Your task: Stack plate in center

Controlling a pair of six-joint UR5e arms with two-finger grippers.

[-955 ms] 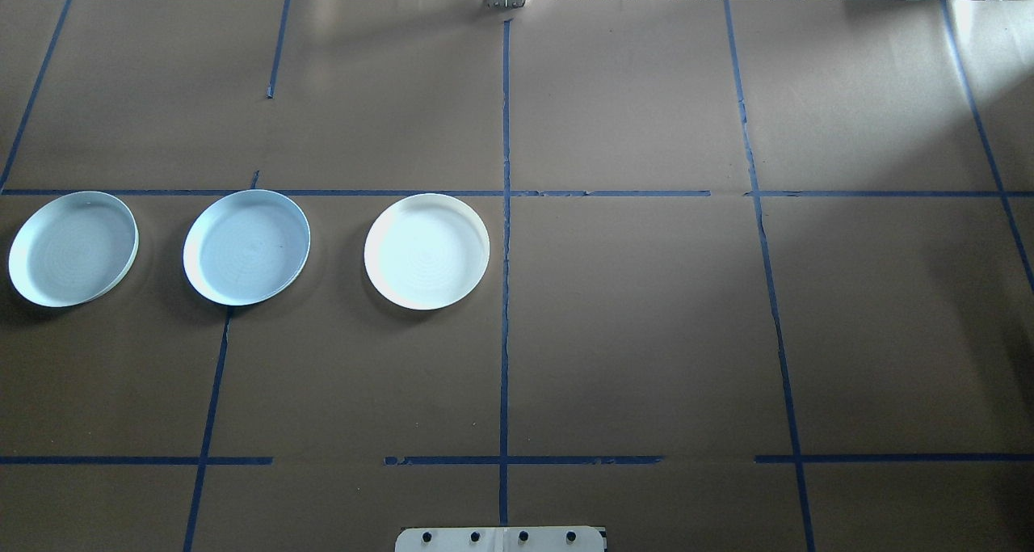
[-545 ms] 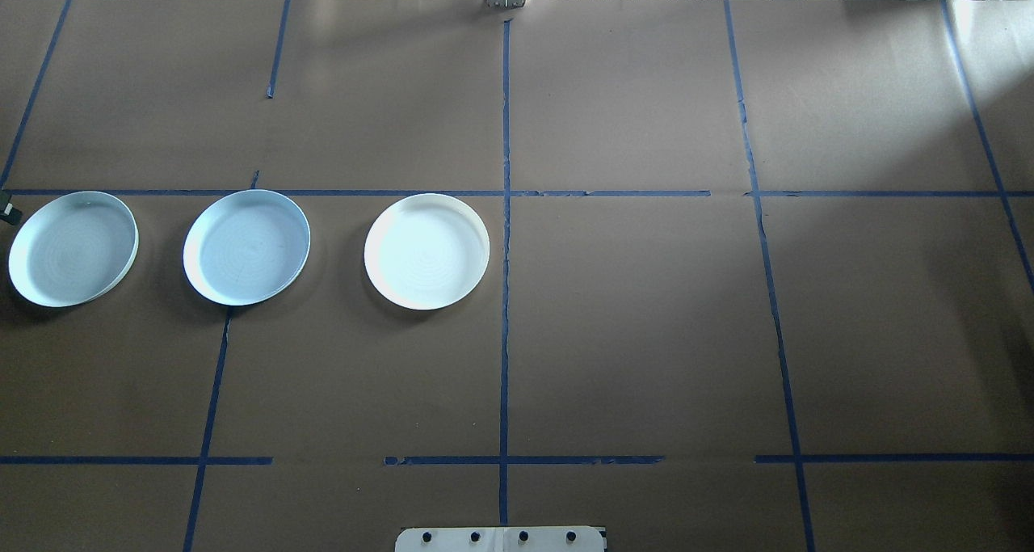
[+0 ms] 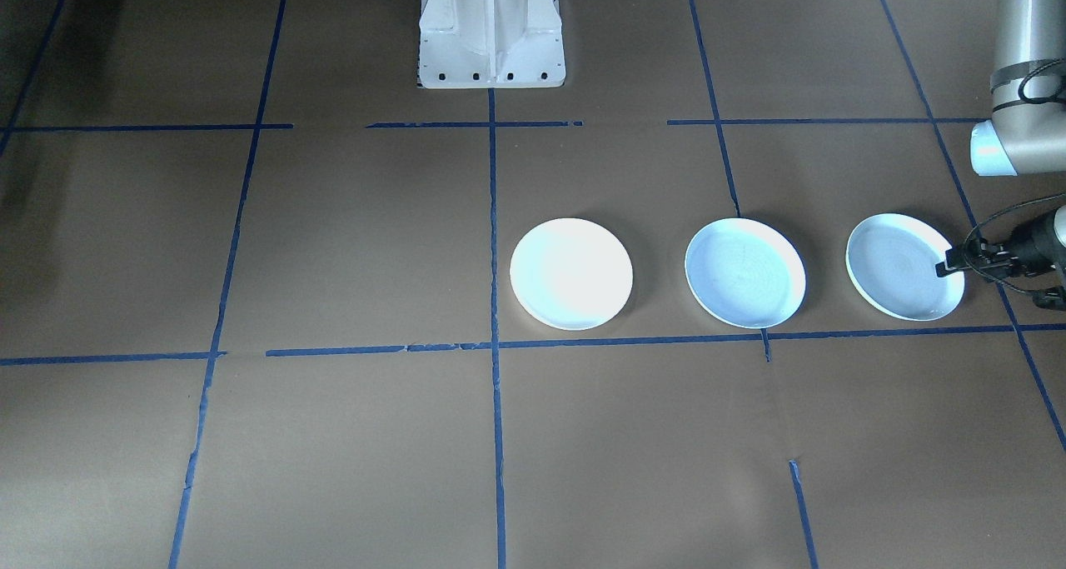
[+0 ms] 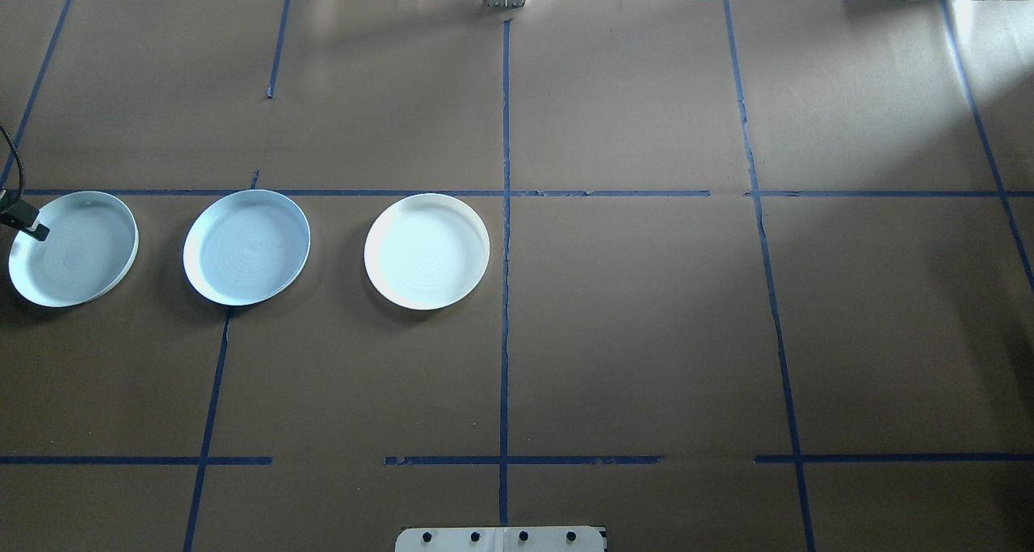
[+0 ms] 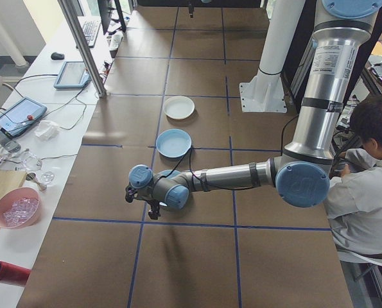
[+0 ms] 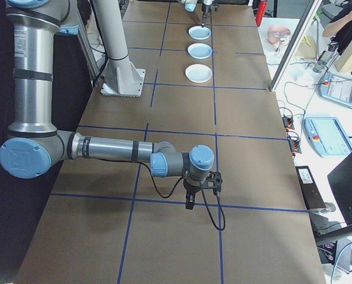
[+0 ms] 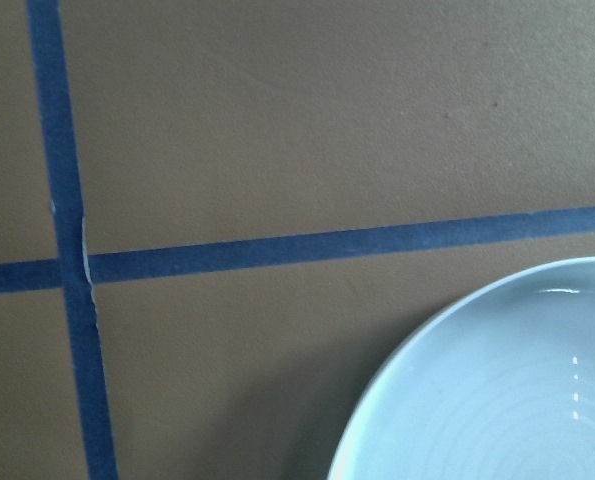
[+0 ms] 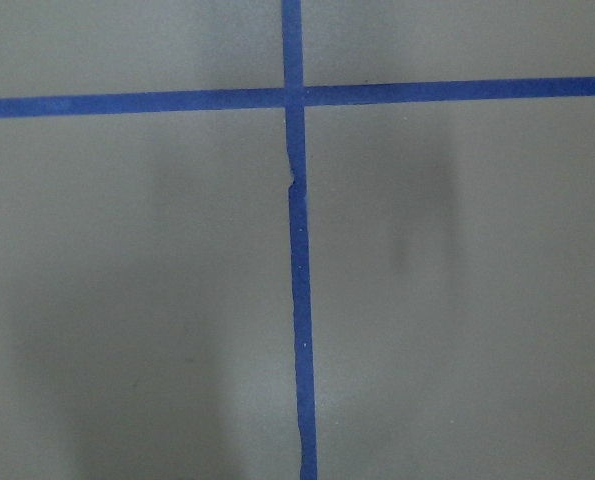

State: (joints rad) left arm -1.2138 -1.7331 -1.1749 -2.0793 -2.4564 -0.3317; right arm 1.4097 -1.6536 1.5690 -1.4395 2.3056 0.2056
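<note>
Right end effector (image 6: 189, 204) only side-on

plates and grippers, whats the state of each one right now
center plate: flat on the table, empty, nothing stacked on it
outer plate: flat, empty, left gripper over its outer rim
whitest plate: flat, empty, untouched
right gripper: points down, far from the plates

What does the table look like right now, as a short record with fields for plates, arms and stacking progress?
plates: three in a row, apart, none stacked
center plate: pale bluish inside, untouched
outer plate: left gripper at its outer rim
whitest plate: nearest the table's middle tape line
right gripper: far from plates, over bare table
progress: nothing lifted yet
</note>
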